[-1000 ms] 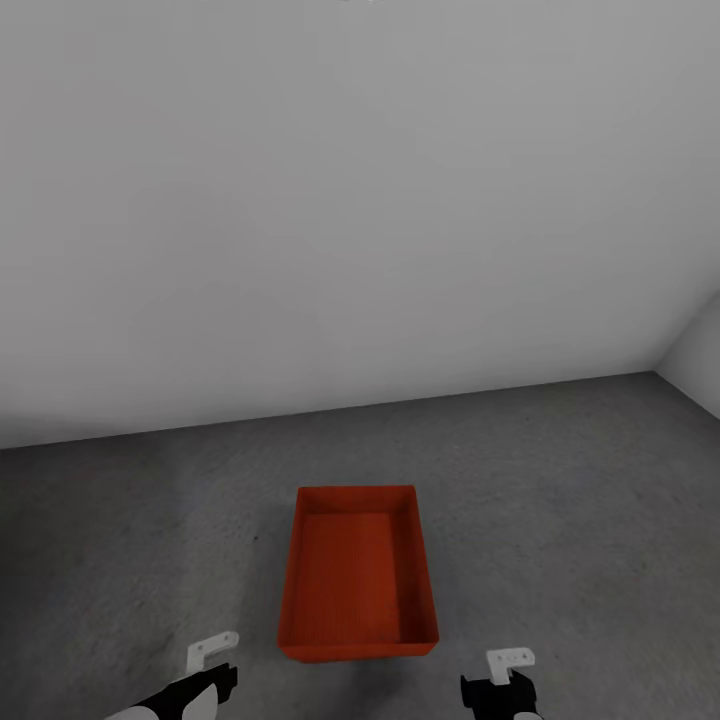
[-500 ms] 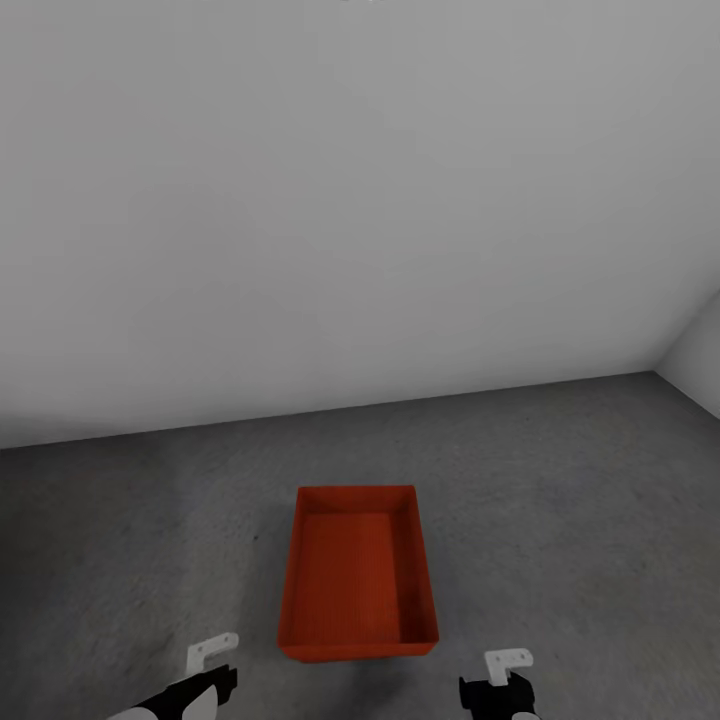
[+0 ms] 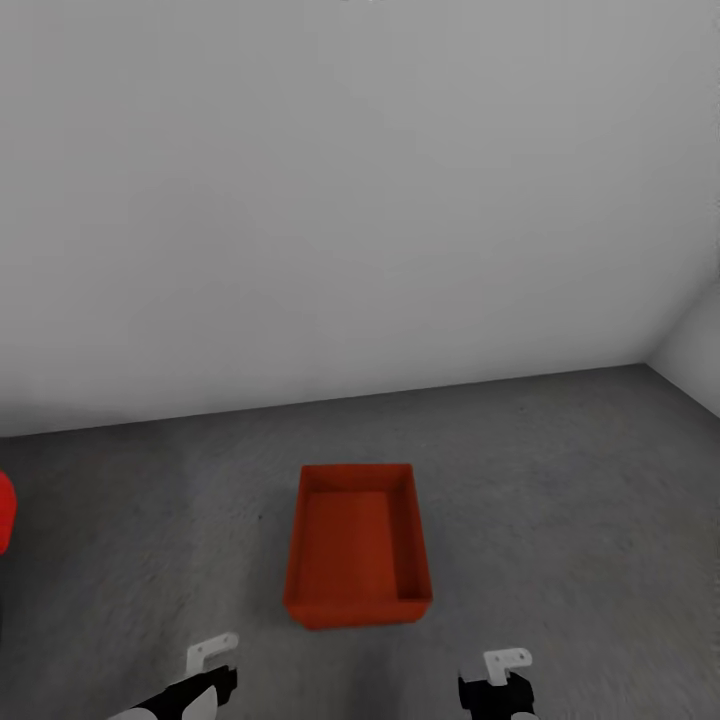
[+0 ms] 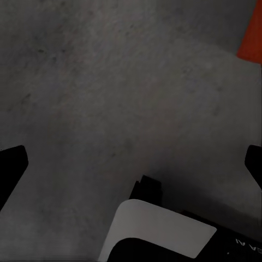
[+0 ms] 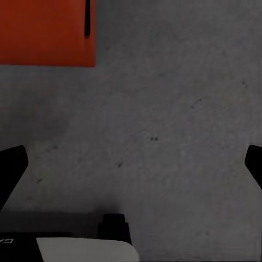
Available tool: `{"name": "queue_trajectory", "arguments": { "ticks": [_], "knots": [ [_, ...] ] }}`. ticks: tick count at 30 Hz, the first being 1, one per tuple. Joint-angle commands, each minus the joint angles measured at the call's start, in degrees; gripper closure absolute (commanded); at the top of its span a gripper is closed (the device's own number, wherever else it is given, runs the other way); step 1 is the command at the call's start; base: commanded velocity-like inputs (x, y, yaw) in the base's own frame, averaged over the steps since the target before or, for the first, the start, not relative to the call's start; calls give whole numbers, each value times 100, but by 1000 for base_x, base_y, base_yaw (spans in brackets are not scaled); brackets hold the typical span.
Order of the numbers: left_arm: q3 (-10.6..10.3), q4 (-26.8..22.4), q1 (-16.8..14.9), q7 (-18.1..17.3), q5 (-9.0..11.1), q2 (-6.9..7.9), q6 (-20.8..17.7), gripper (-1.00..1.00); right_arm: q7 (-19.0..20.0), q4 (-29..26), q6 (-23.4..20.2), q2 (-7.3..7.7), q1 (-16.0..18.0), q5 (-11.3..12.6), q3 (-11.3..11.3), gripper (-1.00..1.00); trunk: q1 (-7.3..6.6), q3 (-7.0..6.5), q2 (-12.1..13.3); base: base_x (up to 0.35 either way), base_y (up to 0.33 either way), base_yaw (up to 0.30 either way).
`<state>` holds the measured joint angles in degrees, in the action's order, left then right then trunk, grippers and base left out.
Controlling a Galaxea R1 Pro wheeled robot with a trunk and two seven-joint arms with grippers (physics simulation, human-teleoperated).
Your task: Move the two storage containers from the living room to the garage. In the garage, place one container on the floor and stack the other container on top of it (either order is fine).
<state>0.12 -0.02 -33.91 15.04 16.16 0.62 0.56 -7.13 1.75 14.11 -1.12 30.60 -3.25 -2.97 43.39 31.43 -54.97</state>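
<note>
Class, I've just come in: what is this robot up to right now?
One orange-red storage container sits open side up on the grey concrete floor before a plain white wall. The left gripper and right gripper hang open and empty on the near side of it, touching nothing. A red shape shows at the left edge.

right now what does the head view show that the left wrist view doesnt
Head view alone: the whole orange-red storage container open-top on the floor, the white-grey wall, a red shape at the left edge, and the right gripper.

Left wrist view alone: the left gripper's dark fingertips spread wide apart with nothing between them.

Both: the speckled dark grey concrete floor and a piece of the container, just one corner in the wrist view.
</note>
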Motion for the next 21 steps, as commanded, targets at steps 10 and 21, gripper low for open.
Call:
{"name": "queue_trajectory", "arguments": {
  "ticks": [10, 21],
  "knots": [
    [-1, 0, -2, 8, 36, 0, 5, -100, -105, 19, 24, -6, 8, -28, -28, -100, -3, 5, -4, -337, 0, 0],
    [-2, 2, -2, 8, 36, 0, 5, -100, -112, 19, 27, -7, 8, -27, -28, -100, -3, 5, -4, -285, 0, 0]
  ]
}}
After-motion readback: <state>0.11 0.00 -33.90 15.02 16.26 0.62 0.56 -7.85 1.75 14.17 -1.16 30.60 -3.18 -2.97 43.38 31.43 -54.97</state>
